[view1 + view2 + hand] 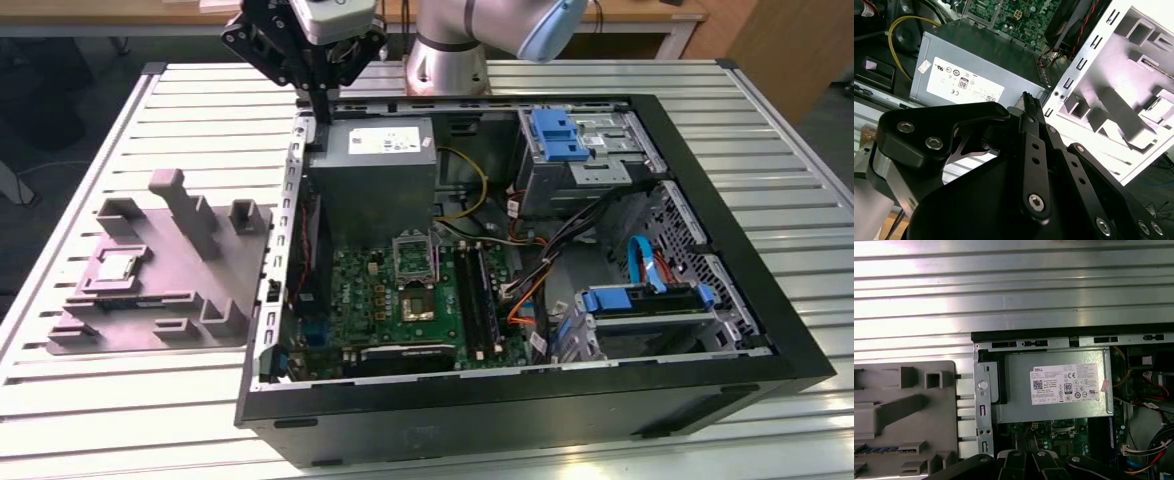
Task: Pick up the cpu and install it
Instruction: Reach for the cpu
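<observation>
Closed and empty, the gripper (322, 118) hangs over the case wall (288, 205), well apart from the cpu (118, 266) seated ready in its tray (134, 338).

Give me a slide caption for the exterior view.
Gripper hovers at a corner of the open computer case; the cpu sits in the grey fixture alongside.

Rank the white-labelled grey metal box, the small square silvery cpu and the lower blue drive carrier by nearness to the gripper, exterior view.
1. Grey metal box with white label, right beside the gripper.
2. Small square silvery cpu, on the grey tray, exterior view's left.
3. Lower blue drive carrier, exterior view's right.
</observation>
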### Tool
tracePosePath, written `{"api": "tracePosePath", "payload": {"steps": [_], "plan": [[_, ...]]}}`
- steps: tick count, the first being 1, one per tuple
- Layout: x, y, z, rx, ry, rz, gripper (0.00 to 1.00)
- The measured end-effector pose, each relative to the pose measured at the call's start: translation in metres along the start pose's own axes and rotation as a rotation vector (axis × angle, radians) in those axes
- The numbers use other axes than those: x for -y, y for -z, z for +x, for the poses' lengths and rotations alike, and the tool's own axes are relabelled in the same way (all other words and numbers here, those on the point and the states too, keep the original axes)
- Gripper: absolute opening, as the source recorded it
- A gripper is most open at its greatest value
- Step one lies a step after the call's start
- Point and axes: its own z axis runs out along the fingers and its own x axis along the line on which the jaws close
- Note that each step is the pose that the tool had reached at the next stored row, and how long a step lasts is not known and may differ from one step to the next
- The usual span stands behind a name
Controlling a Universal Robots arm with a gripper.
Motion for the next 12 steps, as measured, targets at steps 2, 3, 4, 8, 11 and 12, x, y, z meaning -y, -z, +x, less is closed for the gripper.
{"api": "tracePosePath", "payload": {"steps": [2,3,4,8,11,12], "plan": [[0.0,0.0,0.0004,0.0,0.0,0.0,0.11],[0.0,0.0,0.0006,0.0,0.0,-0.0001,0.11],[0.0001,0.0,0.0008,0.0,0.0,0.0,0.11],[0.0002,-0.0001,0.0026,0.0,0.0,0.0,0.11],[0.0002,-0.0001,0.0032,0.0,0.0,-0.0001,0.11],[0.0003,-0.0001,0.0034,0.0,0.0,0.0,0.11]]}}
